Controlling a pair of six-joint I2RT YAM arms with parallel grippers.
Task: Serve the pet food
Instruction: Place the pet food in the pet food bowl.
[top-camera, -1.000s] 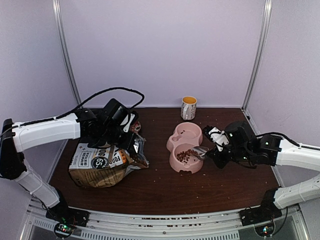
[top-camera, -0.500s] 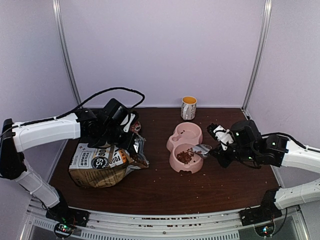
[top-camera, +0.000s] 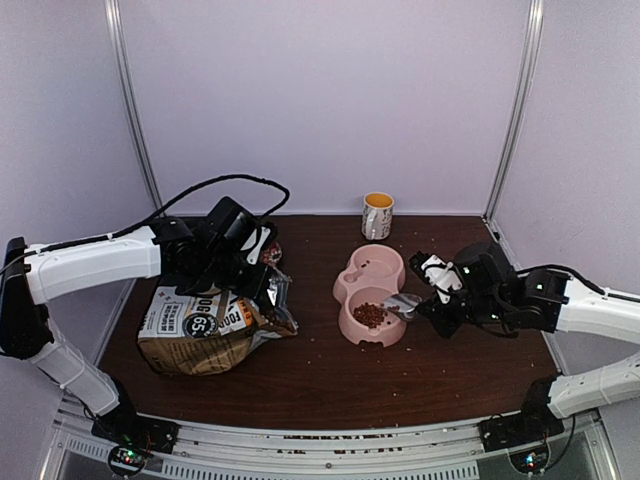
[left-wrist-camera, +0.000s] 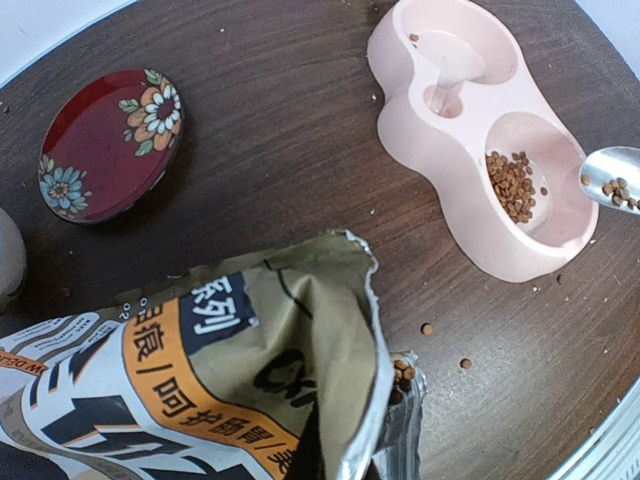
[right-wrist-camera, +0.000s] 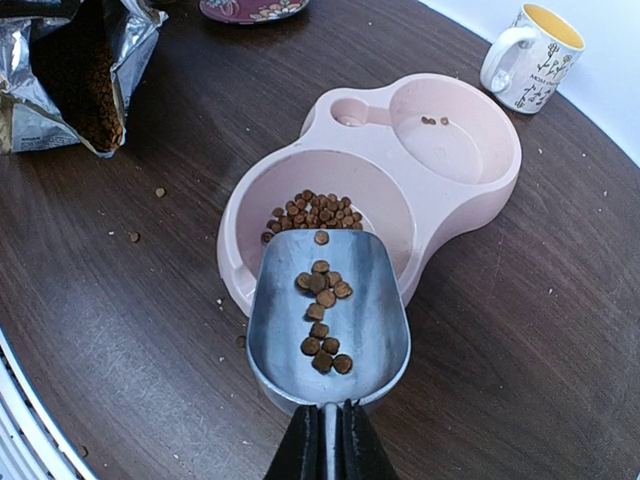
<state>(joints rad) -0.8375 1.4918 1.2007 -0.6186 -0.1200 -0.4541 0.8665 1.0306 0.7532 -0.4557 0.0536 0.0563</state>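
Note:
The tan pet food bag with an orange band lies on its side at the left, mouth toward the middle; it also shows in the left wrist view. My left gripper sits at the bag's mouth and holds its upper edge. A pink double bowl holds brown kibble in its near basin. My right gripper is shut on the handle of a metal scoop, which carries several kibble pellets and hangs over the near basin's rim.
A white and yellow mug stands at the back. A red flowered saucer lies behind the bag. Loose pellets are scattered on the brown table between the bag and the bowl.
The right gripper drew the scoop a little right and up, then came back slightly toward the bowl. The left arm and the bag have not moved.

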